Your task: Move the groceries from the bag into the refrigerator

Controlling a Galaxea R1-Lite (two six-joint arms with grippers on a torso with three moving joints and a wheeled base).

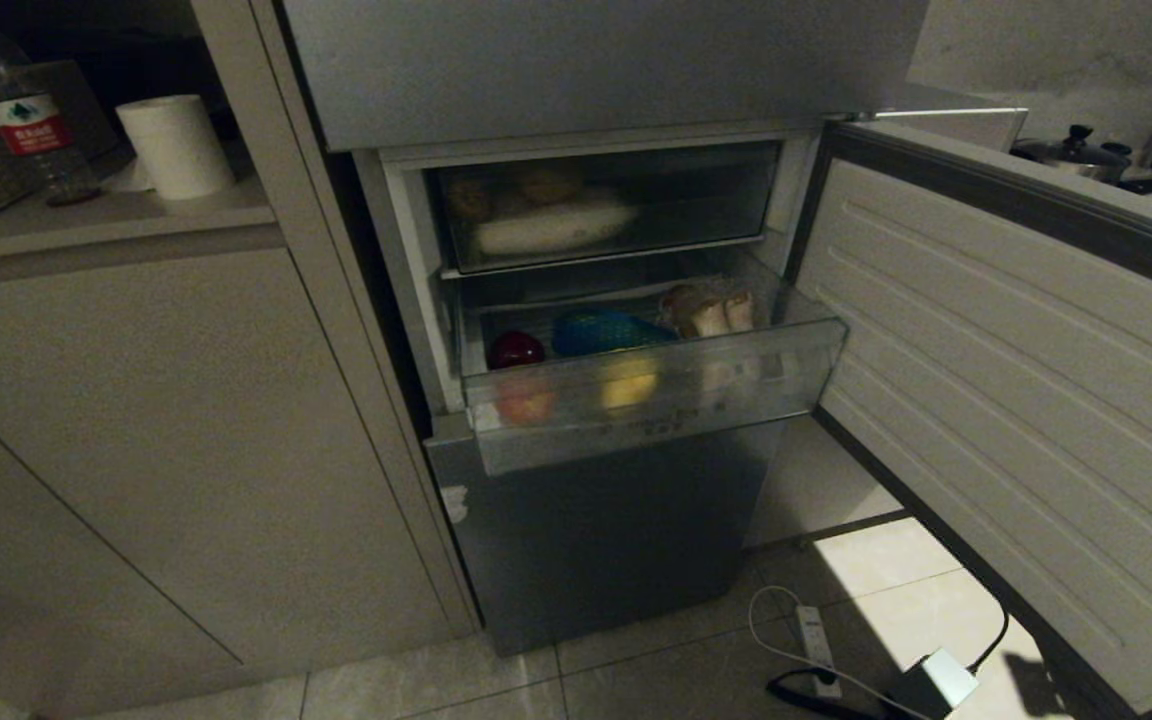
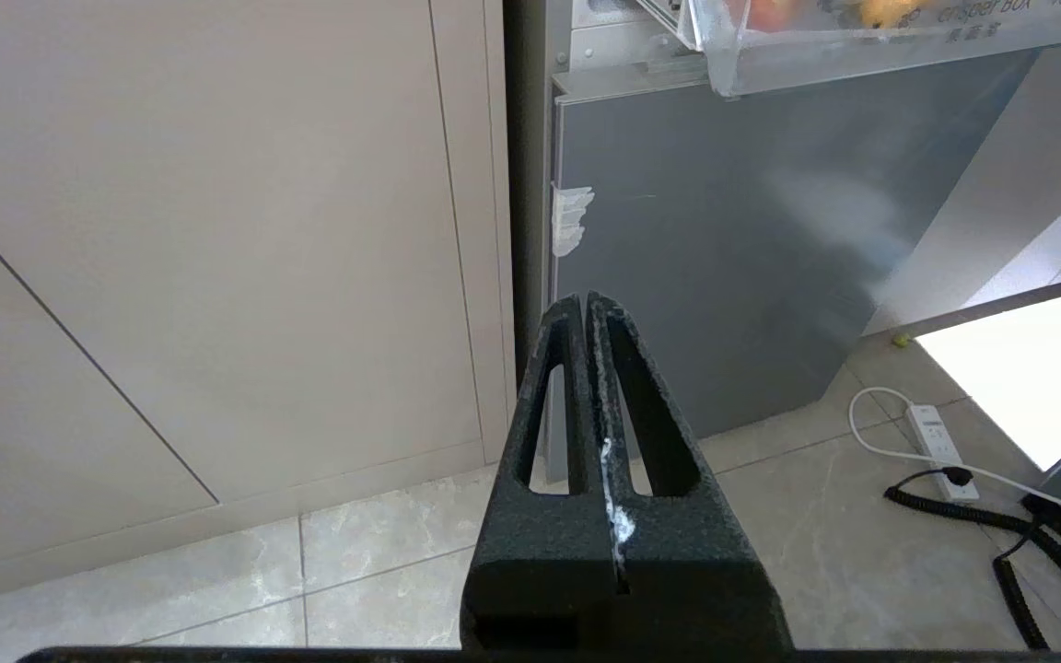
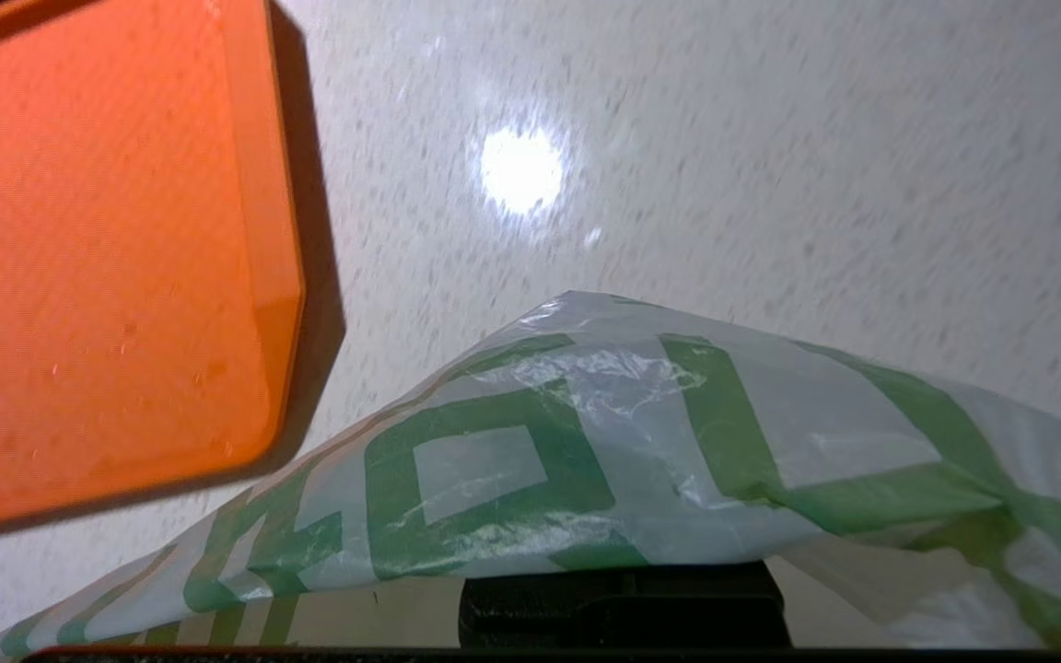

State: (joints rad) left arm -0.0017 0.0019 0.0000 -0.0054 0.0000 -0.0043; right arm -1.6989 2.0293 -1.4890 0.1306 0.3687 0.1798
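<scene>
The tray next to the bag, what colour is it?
Orange. The tray shows best in the right wrist view, beside the white bag with green characters.

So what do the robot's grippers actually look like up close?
The left gripper is matte black with a rough, grainy surface: two tapered fingers, each with a long triangular cut-out, and a whitish smear along the seam between them. Of the right gripper only a black block shows beneath the bag.

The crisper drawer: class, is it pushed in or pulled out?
Pulled out. The drawer juts forward past the fridge front, its food visible from above.
</scene>
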